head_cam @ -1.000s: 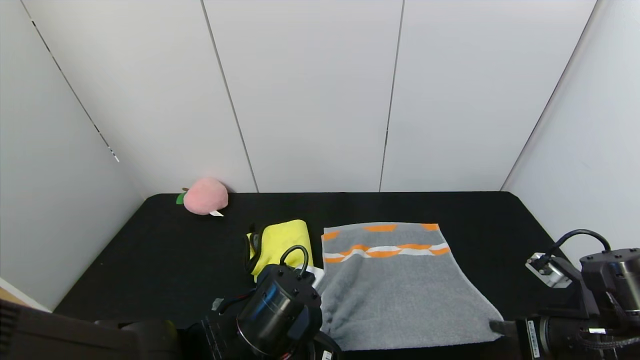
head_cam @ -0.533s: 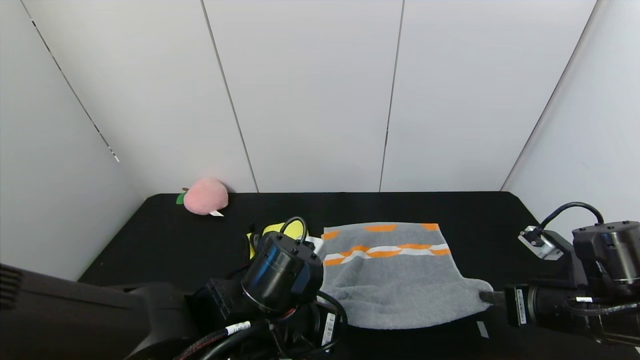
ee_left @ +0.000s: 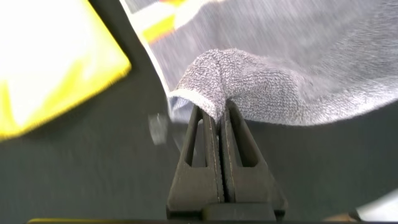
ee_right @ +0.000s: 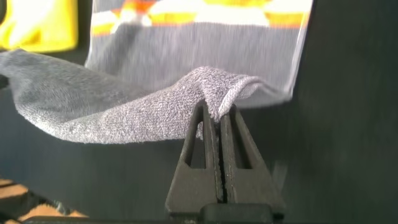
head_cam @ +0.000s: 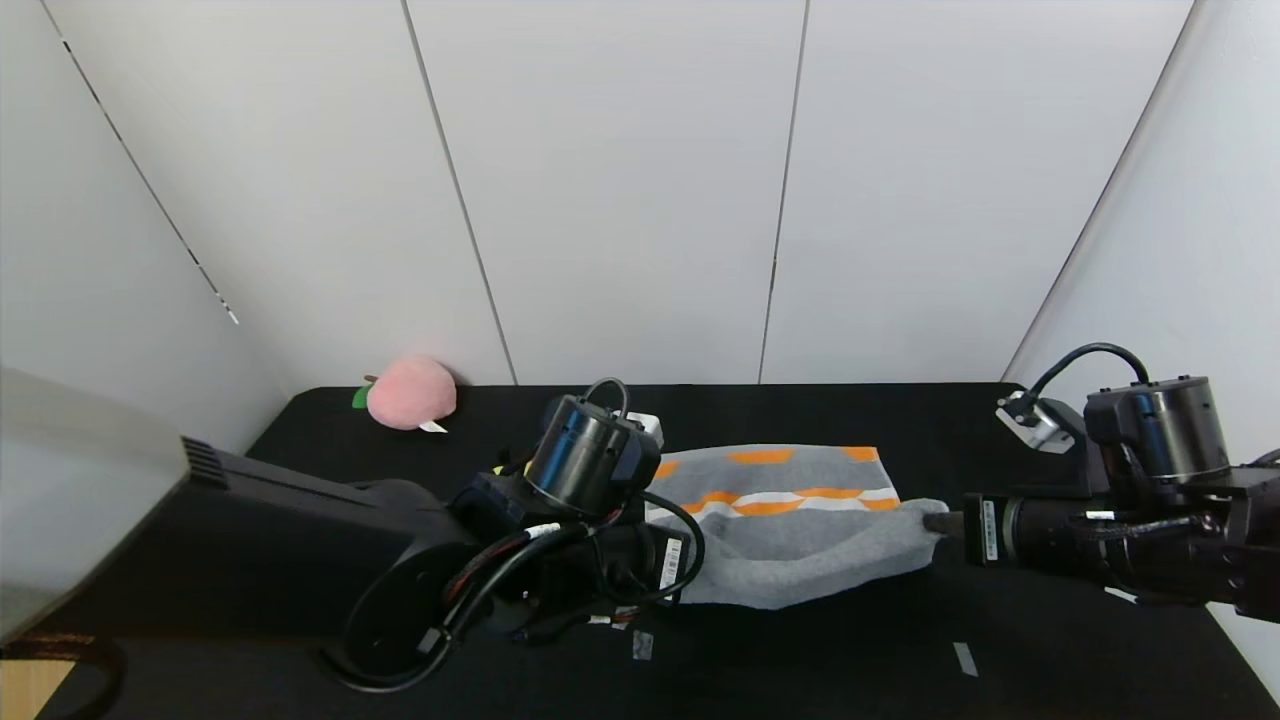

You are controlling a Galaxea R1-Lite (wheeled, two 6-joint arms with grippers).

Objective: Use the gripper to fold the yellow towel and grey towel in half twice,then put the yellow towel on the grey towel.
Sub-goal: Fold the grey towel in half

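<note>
Grey towel corners pinched by left tool and right tool.

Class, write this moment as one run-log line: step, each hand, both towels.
step: first fold of grey towel | left hand: shut on near corner | right hand: shut on other near corner | yellow towel: folded, beside

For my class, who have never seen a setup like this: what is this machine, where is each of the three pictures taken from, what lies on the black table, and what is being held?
It is a robot with two arms. One picture looks down from its head; the others come from cameras on each wrist. The left gripper and right gripper each pinch a near corner of the grey towel, fingers shut, lifting that edge. The yellow towel lies beside it on the table. A pink plush peach sits at the back.
</note>
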